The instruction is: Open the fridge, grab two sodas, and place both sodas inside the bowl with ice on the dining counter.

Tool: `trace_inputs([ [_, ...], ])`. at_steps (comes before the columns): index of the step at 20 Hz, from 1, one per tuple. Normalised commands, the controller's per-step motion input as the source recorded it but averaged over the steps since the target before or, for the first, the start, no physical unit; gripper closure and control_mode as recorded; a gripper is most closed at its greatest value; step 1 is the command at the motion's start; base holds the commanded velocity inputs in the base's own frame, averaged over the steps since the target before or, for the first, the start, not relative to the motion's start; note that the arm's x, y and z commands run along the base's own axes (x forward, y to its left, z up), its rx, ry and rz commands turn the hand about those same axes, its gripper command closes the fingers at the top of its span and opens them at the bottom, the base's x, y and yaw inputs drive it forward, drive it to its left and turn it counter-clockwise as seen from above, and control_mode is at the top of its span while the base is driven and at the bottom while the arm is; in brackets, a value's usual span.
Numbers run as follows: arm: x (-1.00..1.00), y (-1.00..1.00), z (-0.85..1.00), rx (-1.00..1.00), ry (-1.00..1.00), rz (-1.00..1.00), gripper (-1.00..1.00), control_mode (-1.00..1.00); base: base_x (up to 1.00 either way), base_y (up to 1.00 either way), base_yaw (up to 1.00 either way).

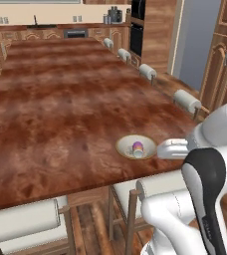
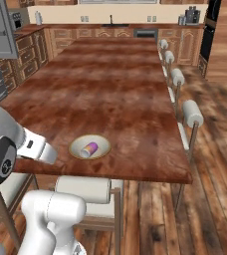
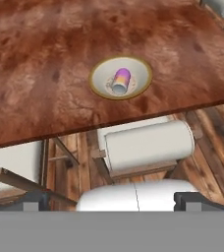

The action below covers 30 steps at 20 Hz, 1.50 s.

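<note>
Lying in bowl near counter edge: can; end effector wide open, empty.

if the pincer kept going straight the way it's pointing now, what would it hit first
Probably the glossy reddish-brown wooden dining counter, near the small tan bowl holding the purple-pink can. The open pincer looks down over the counter's edge toward them; depth is unclear, so the cushioned stool below may be closer to its line.

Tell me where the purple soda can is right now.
The purple soda can lies on its side inside the bowl with ice, near the close edge of the dining counter, just above a white-cushioned stool in the hand view.
</note>
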Motion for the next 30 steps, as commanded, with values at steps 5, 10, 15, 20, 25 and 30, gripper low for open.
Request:
trace_inputs([
  [5, -0.18, 0.00, -0.14, 0.00, 0.00, 0.01, -1.00, -1.00, 0.00, 0.00, 0.00],
  [10, -0.08, 0.01, -0.06, 0.00, 0.00, 0.00, -1.00, 1.00, -0.06, 0.02, 0.00],
  [15, 0.00, 0.00, 0.00, 0.00, 0.00, 0.00, -1.00, 1.00, -0.33, 0.56, 0.00],
  [20, 0.00, 0.00, 0.00, 0.00, 0.00, 0.00, -1.00, 1.00, -0.24, 0.99, -0.04],
  [25, 0.00, 0.00, 0.00, 0.00, 0.00, 0.00, -1.00, 1.00, -0.15, 1.00, -0.02],
  [30, 0.00, 0.00, 0.00, 0.00, 0.00, 0.00, -1.00, 1.00, 0.00, 1.00, -0.01],
])
